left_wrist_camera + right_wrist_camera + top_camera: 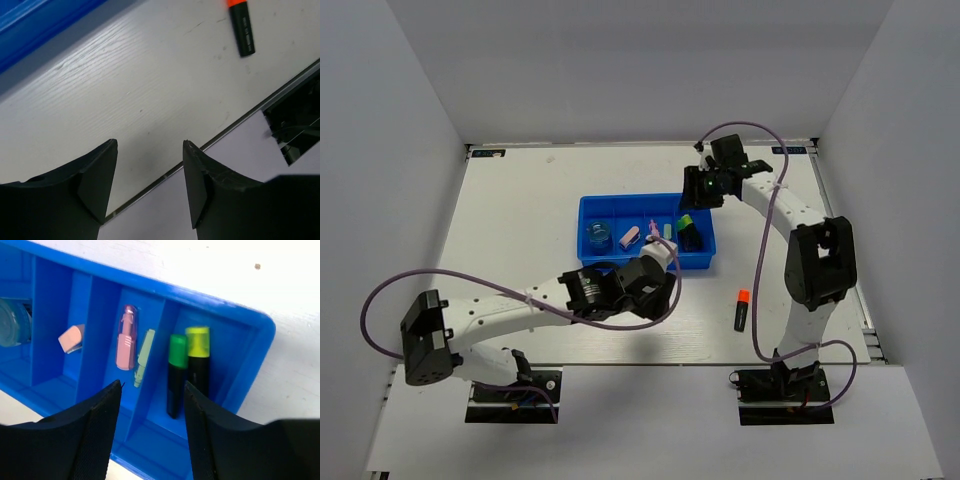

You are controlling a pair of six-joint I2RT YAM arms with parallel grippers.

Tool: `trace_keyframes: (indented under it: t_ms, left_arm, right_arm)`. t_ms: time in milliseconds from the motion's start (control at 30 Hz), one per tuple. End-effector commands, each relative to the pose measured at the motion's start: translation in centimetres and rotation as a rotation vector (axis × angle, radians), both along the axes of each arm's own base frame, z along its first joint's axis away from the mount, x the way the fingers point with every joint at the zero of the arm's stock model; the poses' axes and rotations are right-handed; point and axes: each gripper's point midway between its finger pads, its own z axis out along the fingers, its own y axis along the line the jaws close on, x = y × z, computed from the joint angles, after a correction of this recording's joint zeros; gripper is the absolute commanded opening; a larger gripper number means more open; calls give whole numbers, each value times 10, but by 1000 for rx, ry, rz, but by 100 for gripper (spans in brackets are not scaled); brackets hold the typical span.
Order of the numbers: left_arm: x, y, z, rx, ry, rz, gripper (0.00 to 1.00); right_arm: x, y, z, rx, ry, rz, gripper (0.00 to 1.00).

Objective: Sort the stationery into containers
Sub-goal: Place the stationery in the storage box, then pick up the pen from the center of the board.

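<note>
The left tool [150,145] is open and empty over bare tabletop [520,220] near the blue tray [225,309]. The right tool [152,385], open and empty, hangs above the tray's right-end compartment. An orange-capped marker [741,309] lies alone toward the tabletop's right edge.

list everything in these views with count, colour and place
bright blue rectangular plastic tray: 1, four compartments, table centre
translucent blue round roll: 1, leftmost compartment in the top view
small pink piece: 1, second compartment
pink short tube: 1, third compartment
pale green short tube: 1, third compartment
green-capped black marker: 1, rightmost compartment
yellow-capped black marker: 1, rightmost compartment
orange-capped black marker: 1, table, right of tray
white table: 1
left gripper: open, empty
right gripper: open, empty, above tray
</note>
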Motion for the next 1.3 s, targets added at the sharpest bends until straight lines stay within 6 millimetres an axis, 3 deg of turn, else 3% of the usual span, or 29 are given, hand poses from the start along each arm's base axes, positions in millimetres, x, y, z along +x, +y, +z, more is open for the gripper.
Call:
trace_keyframes:
  t_ms: [0,100,133,167,200,233,300,367,400,433,467,500,567,600,633,700,1067,1167,1267]
  left_arm:
    - [6,-36,24,-90,-42,-65,65]
    - [7,-62,28,-119,-44,-105,53]
    - [7,-74,27,-120,-40,-120,42]
    - [8,-82,30,-138,-44,-128,35]
    - [8,-90,32,-154,-46,-134,30]
    - [6,-100,39,-178,-50,-146,26]
    - [9,-121,28,-176,-41,-152,23]
    - [9,-145,20,-198,-22,-149,25]
    - [7,-156,24,-222,-22,-154,33]
    - [6,-164,12,-218,9,-141,41]
    - [7,-177,23,-257,1,-146,49]
    - [1,-187,3,-230,27,-146,58]
    - [2,-206,-7,-226,30,-144,64]
    - [-2,-210,-11,-219,32,-148,67]
    - [-2,-214,-11,-220,10,-123,76]
    - [-2,-222,-19,-191,-32,-93,81]
    - [3,-231,-74,-72,-92,-19,77]
    - [11,-236,-73,-17,-178,19,75]
    - [20,-233,-90,22,-189,49,74]
  right_arm:
    - [-3,-6,25,-16,-79,5,57]
    - [-8,-14,43,-18,-123,12,56]
    - [-13,-20,64,-17,-168,6,50]
    - [-18,-27,61,-49,-184,20,41]
    - [-13,-51,61,-116,-211,-48,14]
    - [-14,-58,71,-126,-275,-68,0]
    - [-16,-95,78,-244,-321,-138,0]
    - [-22,-133,74,-343,-271,-242,0]
    - [-32,-145,65,-379,-223,-258,0]
    - [-40,-160,57,-438,-182,-291,0]
    - [-43,-180,51,-459,-152,-340,0]
    - [-52,-192,48,-482,-142,-384,0]
    - [-65,-213,30,-489,-81,-447,0]
    - [-68,-218,35,-475,-99,-468,0]
    - [-73,-221,32,-452,-88,-478,0]
    - [-80,-230,32,-423,-73,-513,0]
    - [-95,-249,20,-288,-1,-613,0]
    - [-98,-249,16,-252,14,-623,0]
    - [-99,-248,14,-212,18,-624,0]
